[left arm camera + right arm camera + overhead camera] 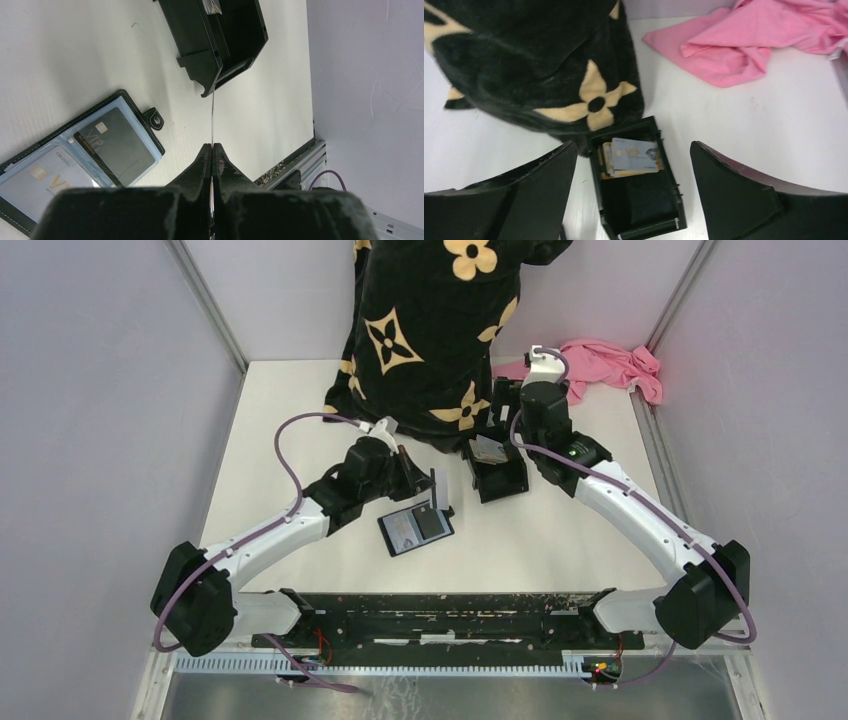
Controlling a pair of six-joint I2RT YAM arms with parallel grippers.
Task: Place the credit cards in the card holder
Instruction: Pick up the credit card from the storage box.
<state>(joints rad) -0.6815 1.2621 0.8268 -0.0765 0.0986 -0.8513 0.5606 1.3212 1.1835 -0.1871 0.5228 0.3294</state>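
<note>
left gripper (212, 150) pinched shut on credit card (213, 120), edge-on, centre frame. card holder (75, 155) lies open lower left. Best to lay card flat, slide it into a free pocket. right gripper (631, 150) spread wide over tray (596, 200).

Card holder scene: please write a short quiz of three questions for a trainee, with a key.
1. True or false: the card holder lies open.
2. What does the left gripper hold? A) a card B) a pink cloth C) nothing
3. Is the right gripper, above the black tray, open or shut?
Key: 1 true; 2 A; 3 open.
</note>
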